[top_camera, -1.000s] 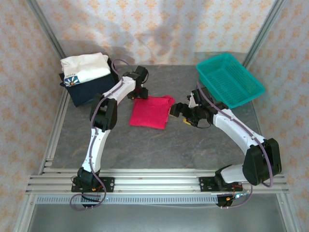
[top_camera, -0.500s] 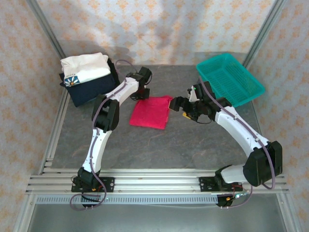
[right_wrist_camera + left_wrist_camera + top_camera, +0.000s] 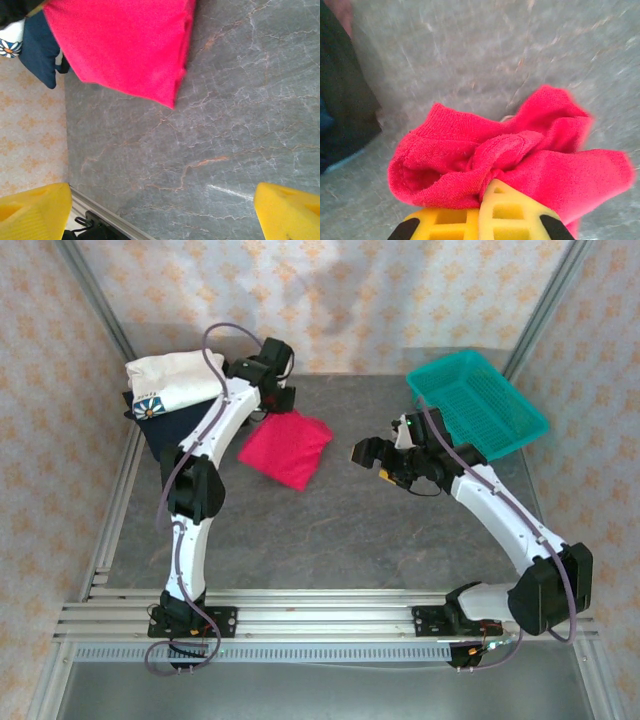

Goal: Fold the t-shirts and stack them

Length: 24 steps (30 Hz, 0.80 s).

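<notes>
1. Top external view: the near half of the tabletop (image 3: 330, 540) is bare.
2. Left gripper (image 3: 485, 192) clamps the bunched red shirt (image 3: 285, 447) near the far-left corner, beside the white shirt (image 3: 170, 375).
3. Right gripper (image 3: 372, 462) is spread and empty, apart from it.

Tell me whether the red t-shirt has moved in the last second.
Yes. The red t-shirt has shifted left and back, toward the white-and-navy stack.
</notes>
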Each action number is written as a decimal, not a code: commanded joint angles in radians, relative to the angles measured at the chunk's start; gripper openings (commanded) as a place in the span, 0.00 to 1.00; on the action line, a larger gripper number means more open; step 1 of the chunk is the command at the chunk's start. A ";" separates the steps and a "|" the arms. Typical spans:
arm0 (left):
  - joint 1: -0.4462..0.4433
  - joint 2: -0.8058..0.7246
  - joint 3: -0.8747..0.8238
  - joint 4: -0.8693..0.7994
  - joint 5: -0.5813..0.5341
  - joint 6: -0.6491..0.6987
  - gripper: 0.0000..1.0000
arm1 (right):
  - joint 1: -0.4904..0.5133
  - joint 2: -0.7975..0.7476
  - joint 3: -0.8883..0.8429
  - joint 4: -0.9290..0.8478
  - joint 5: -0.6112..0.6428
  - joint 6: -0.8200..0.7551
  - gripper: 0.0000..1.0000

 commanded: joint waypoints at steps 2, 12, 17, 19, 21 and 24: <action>0.004 -0.050 0.124 -0.088 -0.033 0.030 0.00 | 0.001 -0.024 0.029 0.034 -0.013 0.018 0.94; 0.058 -0.027 0.404 -0.150 0.003 0.022 0.00 | 0.002 -0.016 0.021 0.068 -0.014 0.038 0.94; 0.114 -0.049 0.445 -0.132 0.047 -0.005 0.00 | 0.002 -0.007 0.021 0.074 -0.013 0.039 0.94; 0.136 -0.062 0.448 -0.119 0.070 -0.017 0.00 | 0.001 -0.003 0.020 0.084 -0.013 0.044 0.94; 0.158 -0.073 0.458 -0.109 0.089 -0.025 0.00 | 0.002 0.002 0.016 0.096 -0.016 0.052 0.94; 0.181 -0.086 0.475 -0.106 0.107 -0.032 0.00 | 0.001 0.010 0.009 0.119 -0.020 0.065 0.94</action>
